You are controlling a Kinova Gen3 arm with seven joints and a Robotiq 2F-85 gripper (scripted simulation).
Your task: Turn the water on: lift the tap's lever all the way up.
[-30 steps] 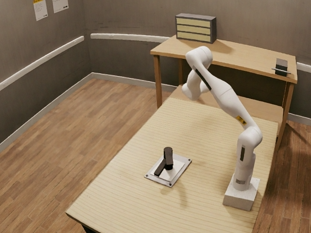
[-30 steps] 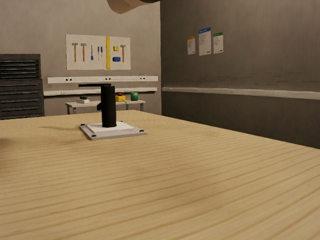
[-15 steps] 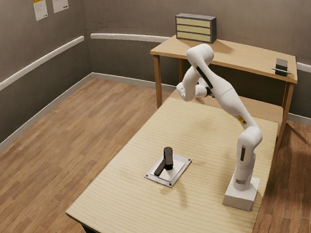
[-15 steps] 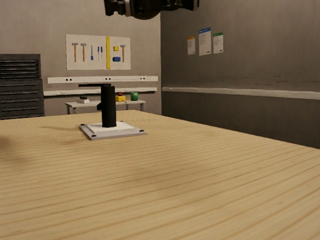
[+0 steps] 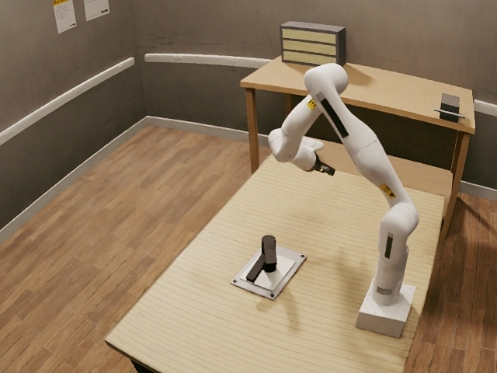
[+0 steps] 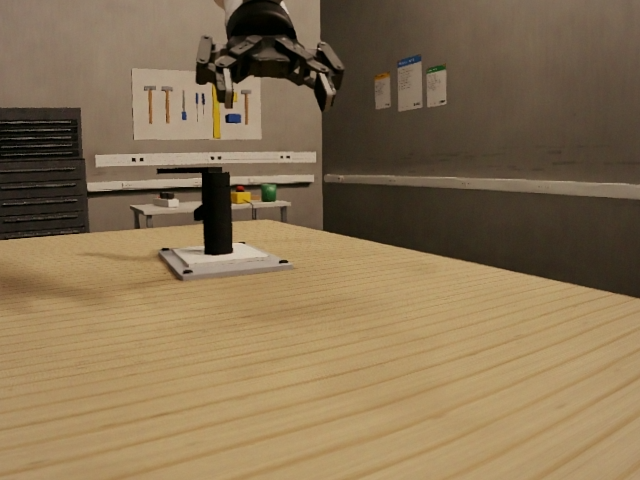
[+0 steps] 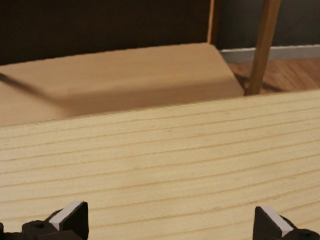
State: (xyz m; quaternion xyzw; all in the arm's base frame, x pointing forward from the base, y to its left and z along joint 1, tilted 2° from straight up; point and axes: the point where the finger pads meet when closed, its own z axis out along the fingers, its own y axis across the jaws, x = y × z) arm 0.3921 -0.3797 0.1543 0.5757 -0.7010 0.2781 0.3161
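Note:
The black tap (image 5: 269, 249) stands upright on a grey and white base plate (image 5: 268, 271) near the middle of the slatted table. Its spout (image 5: 255, 268) lies low, reaching out from the post toward the plate's left corner. In the exterior view the tap (image 6: 216, 211) shows with the lever (image 6: 188, 169) as a flat bar level at its top, pointing left. My gripper (image 5: 325, 169) is open and empty, high above the far end of the table and well away from the tap. It also shows in the exterior view (image 6: 273, 93). The wrist view shows my fingertips over bare slats.
A wooden desk (image 5: 357, 92) stands behind the table, with a drawer box (image 5: 312, 43) and a small dark block (image 5: 449, 106) on it. My arm's white base (image 5: 385, 308) sits at the table's right edge.

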